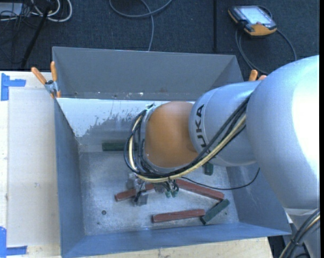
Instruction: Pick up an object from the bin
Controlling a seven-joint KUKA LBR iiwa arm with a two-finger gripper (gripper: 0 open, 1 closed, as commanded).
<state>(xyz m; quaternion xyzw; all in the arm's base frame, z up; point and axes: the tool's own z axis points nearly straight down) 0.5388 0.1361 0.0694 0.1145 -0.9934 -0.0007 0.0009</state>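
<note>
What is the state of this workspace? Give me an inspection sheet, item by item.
Surface: grey metal bin, floor scuffed.
Job's things: short red-brown bar beside the pincer; long red-brown bar to its right.
Clutter: third red-brown bar, dark green block, dark green bar at the back.
Grippers: pincer low on the floor among the bars.
Cables: black and yellow loops round the orange cover.
Surroundings: handheld pendant and loose cables on dark floor.

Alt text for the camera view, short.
The gripper sits low at the bin floor, over a short red-brown stick left of centre. A long red-brown stick, a flat red-brown bar and a dark green block lie to its right.
</note>
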